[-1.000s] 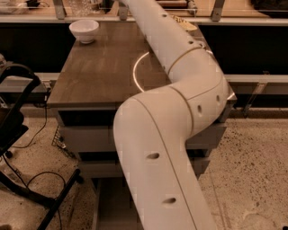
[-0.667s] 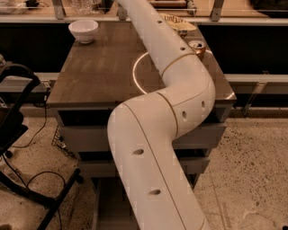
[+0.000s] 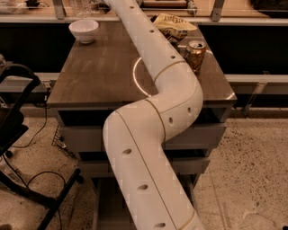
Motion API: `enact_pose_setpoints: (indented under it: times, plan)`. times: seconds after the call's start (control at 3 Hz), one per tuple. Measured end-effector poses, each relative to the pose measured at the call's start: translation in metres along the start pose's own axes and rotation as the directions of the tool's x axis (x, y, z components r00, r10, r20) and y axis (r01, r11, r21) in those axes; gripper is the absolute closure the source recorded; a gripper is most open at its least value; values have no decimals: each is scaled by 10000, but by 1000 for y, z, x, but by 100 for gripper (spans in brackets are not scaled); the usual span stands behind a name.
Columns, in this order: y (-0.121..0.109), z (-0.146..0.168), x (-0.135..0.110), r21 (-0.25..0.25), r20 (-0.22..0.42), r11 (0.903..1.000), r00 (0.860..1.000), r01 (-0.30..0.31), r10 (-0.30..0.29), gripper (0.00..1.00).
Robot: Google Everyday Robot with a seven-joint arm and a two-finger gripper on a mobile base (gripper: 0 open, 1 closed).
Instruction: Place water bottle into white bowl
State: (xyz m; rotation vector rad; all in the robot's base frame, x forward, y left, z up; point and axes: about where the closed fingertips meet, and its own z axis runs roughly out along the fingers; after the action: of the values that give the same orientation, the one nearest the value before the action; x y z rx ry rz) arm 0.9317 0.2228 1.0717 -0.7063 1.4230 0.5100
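The white bowl [image 3: 83, 30] stands on the far left corner of the dark wooden table [image 3: 94, 76]. Just behind it, at the top edge of the view, a clear ribbed thing [image 3: 81, 6] shows, which looks like the lower part of the water bottle; its cap is cut off. My white arm [image 3: 155, 67] reaches from the bottom across the table and leaves the view at the top, right of the bowl. My gripper is beyond the top edge and out of view.
A gold-brown drink can [image 3: 195, 55] stands near the table's right edge. A yellow chip bag [image 3: 175, 24] lies at the back edge of the table, just right of my arm. A black stand and cables [image 3: 18, 134] are on the floor to the left. A counter runs behind the table.
My arm has swung to the left over the table and its elbow has moved left, uncovering the can and chip bag. The bowl has not moved.
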Motion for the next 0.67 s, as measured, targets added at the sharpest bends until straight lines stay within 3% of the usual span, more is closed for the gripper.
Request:
enact_pose_setpoints:
  times: [0.67]
  plan:
    - [9, 17, 32, 233, -993, 9995, 9949, 223, -198, 100]
